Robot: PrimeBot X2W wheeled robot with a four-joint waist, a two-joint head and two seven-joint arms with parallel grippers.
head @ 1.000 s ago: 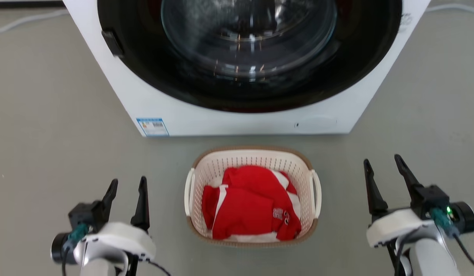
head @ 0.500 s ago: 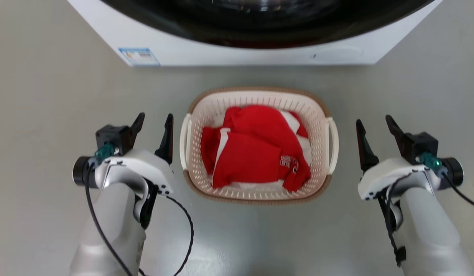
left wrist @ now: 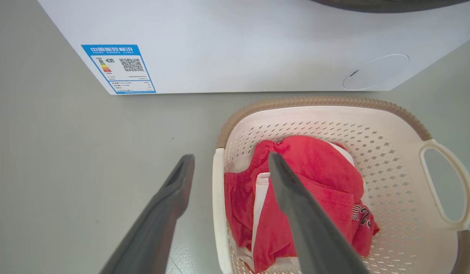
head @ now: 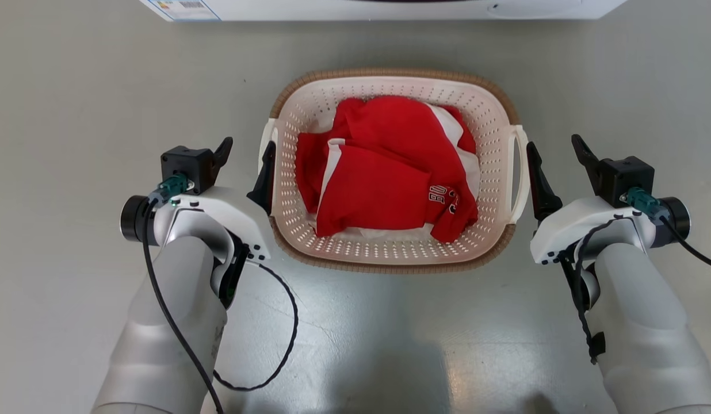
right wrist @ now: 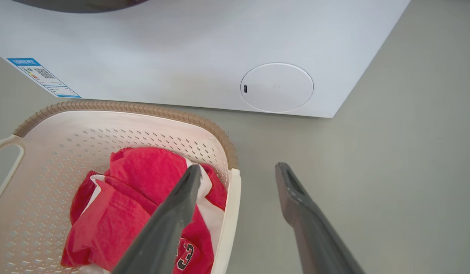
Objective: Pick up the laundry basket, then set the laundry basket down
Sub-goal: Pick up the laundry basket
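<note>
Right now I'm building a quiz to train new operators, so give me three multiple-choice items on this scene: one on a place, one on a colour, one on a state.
1. Where is the laundry basket?
A) on a table
B) on the floor before the washing machine
C) atop the machine

2. The clothing in it is mostly:
A) blue
B) green
C) red

3. The left gripper and right gripper are:
A) both open
B) both shut
C) one shut

Answers:
1 B, grey floor surrounds it.
2 C, it is red fabric with white trim.
3 A, each gripper's fingers stand apart.
</note>
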